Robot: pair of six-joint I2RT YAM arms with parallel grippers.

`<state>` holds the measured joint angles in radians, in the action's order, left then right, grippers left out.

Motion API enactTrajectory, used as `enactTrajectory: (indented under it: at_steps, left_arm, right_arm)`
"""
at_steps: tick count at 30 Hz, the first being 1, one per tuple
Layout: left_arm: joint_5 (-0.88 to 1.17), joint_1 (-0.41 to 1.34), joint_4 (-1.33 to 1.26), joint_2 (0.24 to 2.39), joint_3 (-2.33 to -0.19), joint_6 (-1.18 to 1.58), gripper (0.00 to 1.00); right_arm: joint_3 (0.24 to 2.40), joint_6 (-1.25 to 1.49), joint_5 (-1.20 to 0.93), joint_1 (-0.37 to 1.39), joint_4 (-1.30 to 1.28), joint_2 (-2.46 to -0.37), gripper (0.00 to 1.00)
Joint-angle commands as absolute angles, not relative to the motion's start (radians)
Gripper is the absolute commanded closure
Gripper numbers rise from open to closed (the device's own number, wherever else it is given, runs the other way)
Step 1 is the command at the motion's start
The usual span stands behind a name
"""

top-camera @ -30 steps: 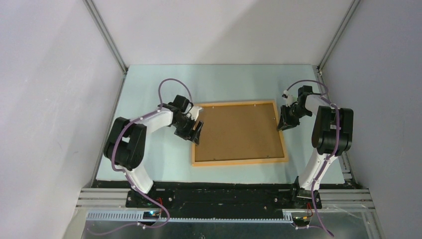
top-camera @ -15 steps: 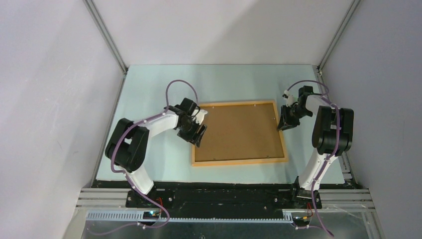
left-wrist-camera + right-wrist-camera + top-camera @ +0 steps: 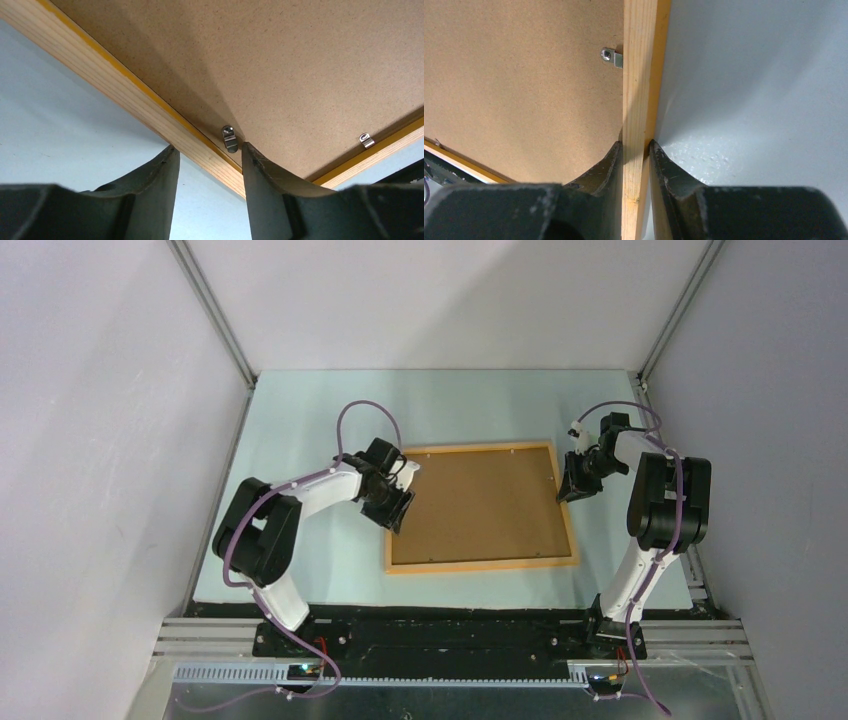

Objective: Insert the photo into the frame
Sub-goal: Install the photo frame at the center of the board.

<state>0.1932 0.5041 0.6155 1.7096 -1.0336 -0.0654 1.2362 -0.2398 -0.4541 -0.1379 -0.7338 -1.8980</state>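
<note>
1. The frame (image 3: pixel 480 565) lies back-up in the middle of the counter (image 3: pixel 300 420), with the backing board (image 3: pixel 480 505) inside it; the photo is not visible.
2. Likely gripping the left rail: close squarely, clear of the clip (image 3: pixel 229 138), without sliding the frame.
3. Left jaws stand open astride that rail; right jaws pinch the right rail.

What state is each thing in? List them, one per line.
Frame: lies back up on the table.
Board: seated in the frame.
Clip: at the board's edge; locked or not, unclear.
Left hand: open, astride the frame's left rail.
Right hand: shut on the frame's right rail.
Photo: not in view.
</note>
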Motion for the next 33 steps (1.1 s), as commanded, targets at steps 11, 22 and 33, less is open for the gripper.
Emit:
enactTrajectory:
  at_steps: [11,22,33]
  left_arm:
    - [0.177,0.509,0.577,1.694,-1.049,-0.066,0.66]
    - [0.178,0.509,0.576,1.689,-1.05,-0.07,0.43]
    - [0.161,0.509,0.569,1.697,-1.051,-0.072,0.43]
  right_arm:
    - [1.235,-0.229,-0.51,-0.126,-0.735,-1.89,0.98]
    - [1.235,-0.231,-0.509,-0.122,-0.736,-1.896,0.98]
    - [1.235,-0.23,-0.511,-0.119,-0.736,-1.898,0.98]
